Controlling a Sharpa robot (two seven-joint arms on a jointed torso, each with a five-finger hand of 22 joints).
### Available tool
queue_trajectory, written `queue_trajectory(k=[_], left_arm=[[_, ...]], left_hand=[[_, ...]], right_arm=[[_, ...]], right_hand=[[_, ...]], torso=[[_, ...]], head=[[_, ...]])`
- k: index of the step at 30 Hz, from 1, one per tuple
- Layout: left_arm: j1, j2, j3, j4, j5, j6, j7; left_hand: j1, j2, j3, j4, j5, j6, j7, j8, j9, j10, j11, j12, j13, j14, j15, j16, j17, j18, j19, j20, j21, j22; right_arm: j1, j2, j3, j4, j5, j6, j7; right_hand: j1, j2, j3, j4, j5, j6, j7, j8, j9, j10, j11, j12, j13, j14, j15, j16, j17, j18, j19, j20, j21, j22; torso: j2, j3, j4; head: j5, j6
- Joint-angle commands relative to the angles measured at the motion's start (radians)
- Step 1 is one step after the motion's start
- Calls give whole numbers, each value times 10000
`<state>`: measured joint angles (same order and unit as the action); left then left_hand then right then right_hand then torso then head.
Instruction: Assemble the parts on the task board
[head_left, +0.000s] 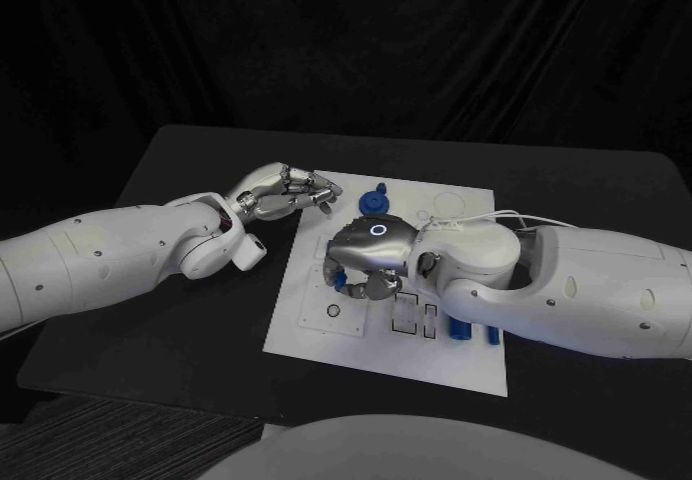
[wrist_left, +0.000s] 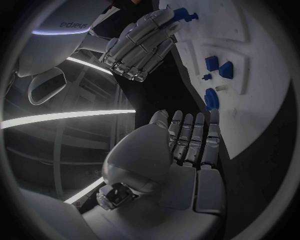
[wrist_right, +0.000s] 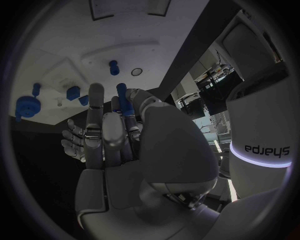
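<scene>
Right hand (head_left: 368, 262) low over the middle of the task board (head_left: 325, 338), palm down, fingers curled around a blue peg (wrist_right: 123, 101), apparently pinched between thumb and a finger with the other fingers stretched out alongside. Long axis of the peg roughly in line with those fingers, pointing out over the board's surface. Just past the fingertips, on the board, a small round hole (wrist_right: 136, 72), and beside it a short blue stud (wrist_right: 114, 66) standing upright; probably the hole as target, so the coming move a short reach forward and a tilt of the peg to upright, though hard to be sure which socket fits. Left hand (head_left: 289, 190) off the board's far left corner, above the table, fingers straight and apart, nothing in it; clearly farther from the hole than the right. From the head camera, hole in plain view but peg mostly hidden under the right hand, just a bit of blue visible below it; from the right wrist, both plain. From the left wrist, a side look at the right hand's fingers over the board. Blue round part (head_left: 375, 201) near the board's far edge, untouched.
</scene>
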<state>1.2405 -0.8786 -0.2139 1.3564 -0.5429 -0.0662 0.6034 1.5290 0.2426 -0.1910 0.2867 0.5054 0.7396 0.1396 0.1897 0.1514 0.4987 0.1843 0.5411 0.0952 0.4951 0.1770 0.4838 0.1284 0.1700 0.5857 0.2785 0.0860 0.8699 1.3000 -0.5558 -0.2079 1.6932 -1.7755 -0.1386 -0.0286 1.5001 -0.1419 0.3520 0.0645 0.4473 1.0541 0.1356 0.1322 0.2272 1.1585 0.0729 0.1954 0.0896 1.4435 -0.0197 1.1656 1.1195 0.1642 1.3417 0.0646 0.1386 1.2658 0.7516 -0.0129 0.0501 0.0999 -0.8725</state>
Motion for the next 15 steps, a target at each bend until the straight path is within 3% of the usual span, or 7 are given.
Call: queue_trajectory(k=[1,5,11,15], left_arm=[[-14,17,8,18,58,-15,241],[-15,17,9,24,58,-25,247],[-14,9,9,31,58,-26,240],[-14,6,9,32,58,-11,226]], left_hand=[[58,-50,105,0,41,-6,57,63,-23,-25,75,15,-14,-109,3,12,-25,-1,-189,-24,-109,-43],[54,-57,120,1,40,-5,56,66,-27,-25,77,15,-15,-121,0,10,-29,-6,-232,-33,-132,-56],[53,-58,123,1,40,-4,56,68,-27,-24,78,16,-15,-122,0,10,-30,-7,-240,-34,-137,-58],[51,-59,126,2,40,-3,55,69,-28,-24,78,16,-15,-122,1,12,-30,-7,-242,-34,-138,-59]], right_arm=[[-109,120,11,-87,-470,106,-117],[-167,200,11,-121,-500,51,-113],[-207,247,11,-139,-519,134,-139],[-251,250,11,-138,-523,202,-148]], right_hand=[[-10,-25,-18,-57,53,-45,27,-69,17,55,-9,-33,13,79,7,63,11,86,-60,8,46,16],[-19,-28,-17,-60,53,-47,29,-74,18,55,-8,-37,12,85,9,81,31,85,-60,8,52,27],[-54,-30,-5,-77,48,-49,29,-94,22,64,-7,-58,13,141,10,231,190,84,-49,12,85,87],[-185,-4,97,-185,48,-47,23,-182,54,110,-13,-132,42,555,22,1473,1473,88,132,28,337,433]], torso=[[8,-4,85],[14,-9,128],[6,-17,108],[10,-10,103]], head=[[-45,-1],[-76,-1],[-73,-1],[-73,-1]])
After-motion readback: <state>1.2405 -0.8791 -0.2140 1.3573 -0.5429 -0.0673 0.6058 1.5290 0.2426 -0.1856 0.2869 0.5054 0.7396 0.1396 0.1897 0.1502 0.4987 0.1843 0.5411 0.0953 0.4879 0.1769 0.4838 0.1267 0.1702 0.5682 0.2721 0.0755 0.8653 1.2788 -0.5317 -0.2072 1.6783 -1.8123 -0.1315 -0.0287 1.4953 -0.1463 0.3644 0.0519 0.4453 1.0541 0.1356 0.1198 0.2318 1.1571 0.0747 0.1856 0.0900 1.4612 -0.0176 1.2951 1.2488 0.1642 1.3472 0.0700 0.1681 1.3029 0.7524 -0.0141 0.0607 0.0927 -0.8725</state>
